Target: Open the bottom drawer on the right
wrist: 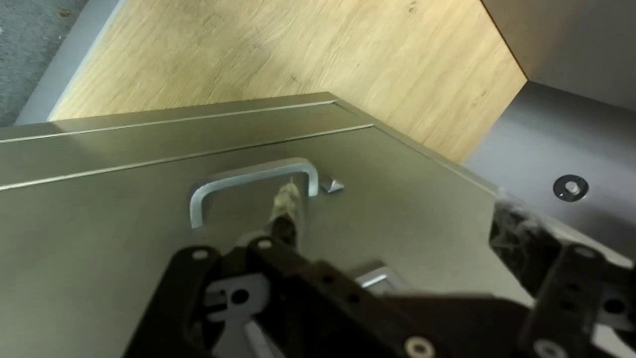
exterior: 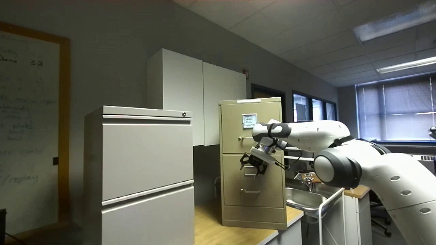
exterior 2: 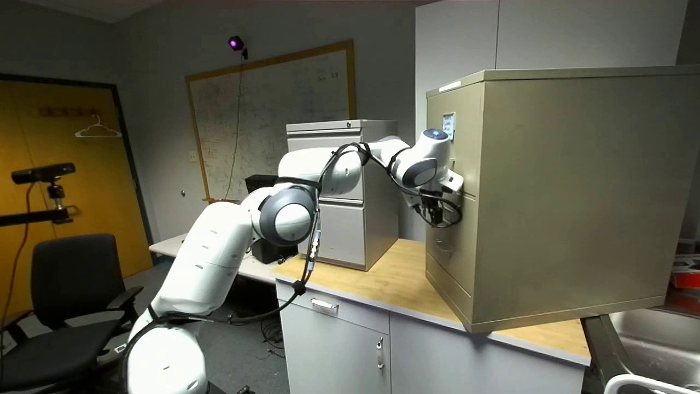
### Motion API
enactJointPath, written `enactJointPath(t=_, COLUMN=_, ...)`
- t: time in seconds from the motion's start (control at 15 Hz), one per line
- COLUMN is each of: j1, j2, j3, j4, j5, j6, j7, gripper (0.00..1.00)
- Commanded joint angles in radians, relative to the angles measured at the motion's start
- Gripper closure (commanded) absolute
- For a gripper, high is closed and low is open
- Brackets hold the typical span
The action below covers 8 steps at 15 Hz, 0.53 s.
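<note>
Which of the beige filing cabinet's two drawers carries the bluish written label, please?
The top drawer: the label is on its upper front; no such label shows on the bottom drawer beneath it.

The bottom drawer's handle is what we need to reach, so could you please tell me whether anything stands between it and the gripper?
Nothing visible does. In the wrist view, the handle shows its whole bar on the bottom drawer, ahead of the open gripper; the small latch sits beside one end, not across it.
</note>
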Motion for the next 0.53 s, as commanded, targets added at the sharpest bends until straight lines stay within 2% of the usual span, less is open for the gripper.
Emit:
enactJointPath(t=0.0, j1=-0.058, j2=0.097, j3=0.017, j4=0.134, j5=0.026, j6=-0.065, j7=0.08, gripper=0.0)
enactJointPath(t=0.27, j1=-0.029, j2=0.071, j3=-0.011, j4=0.062, j5=0.013, j6=0.0, j7=0.169, gripper=0.0)
enactJointPath(t=0.47, j1=0.026, j2=0.023, j3=-0.05, j4=-0.04, j5=-0.052, j6=0.143, j7=0.254, gripper=0.0)
